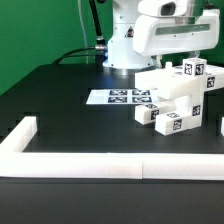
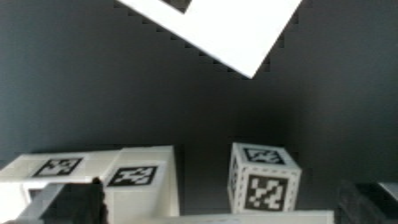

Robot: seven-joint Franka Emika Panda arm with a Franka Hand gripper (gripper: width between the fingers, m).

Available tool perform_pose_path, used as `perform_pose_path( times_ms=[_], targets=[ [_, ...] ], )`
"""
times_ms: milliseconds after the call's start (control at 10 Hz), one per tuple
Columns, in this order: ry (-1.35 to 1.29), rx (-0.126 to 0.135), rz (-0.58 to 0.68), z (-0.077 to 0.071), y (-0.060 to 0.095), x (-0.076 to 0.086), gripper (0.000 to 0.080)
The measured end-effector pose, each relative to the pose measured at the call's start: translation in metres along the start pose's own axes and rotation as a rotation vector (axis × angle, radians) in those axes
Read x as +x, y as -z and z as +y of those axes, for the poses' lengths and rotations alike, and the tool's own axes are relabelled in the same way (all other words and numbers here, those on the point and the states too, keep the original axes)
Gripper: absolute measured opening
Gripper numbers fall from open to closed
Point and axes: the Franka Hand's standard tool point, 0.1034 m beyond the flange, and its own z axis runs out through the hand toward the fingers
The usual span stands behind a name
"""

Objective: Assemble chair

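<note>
The white chair parts (image 1: pixel 170 100) stand clustered at the exterior view's right, several tagged blocks pressed together. My gripper (image 1: pixel 178 62) hangs right above the cluster, its fingertips partly hidden behind the top parts. In the wrist view my gripper (image 2: pixel 222 208) is open, with the dark fingers (image 2: pixel 63 205) wide apart at the frame's edges. Between them stand a tagged upright block (image 2: pixel 267 178) and a wider tagged part (image 2: pixel 98 170). A white surface of another part (image 2: pixel 240 217) lies just under the jaws. Nothing is held.
The marker board (image 1: pixel 118 97) lies flat on the black table beside the cluster. The long white border wall (image 1: pixel 100 165) runs along the near edge and turns up the exterior view's left (image 1: pixel 20 135). A white corner (image 2: pixel 214 35) shows beyond the parts in the wrist view.
</note>
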Motion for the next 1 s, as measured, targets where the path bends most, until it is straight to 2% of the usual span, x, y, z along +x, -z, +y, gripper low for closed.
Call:
perform_pose_path(
  times_ms=[400,1000],
  targets=[
    [-0.012,-0.018,0.016,0.018,0.000,0.023,0.0649],
    [-0.014,-0.018,0.012,0.018,-0.002,0.023,0.0649]
  ],
)
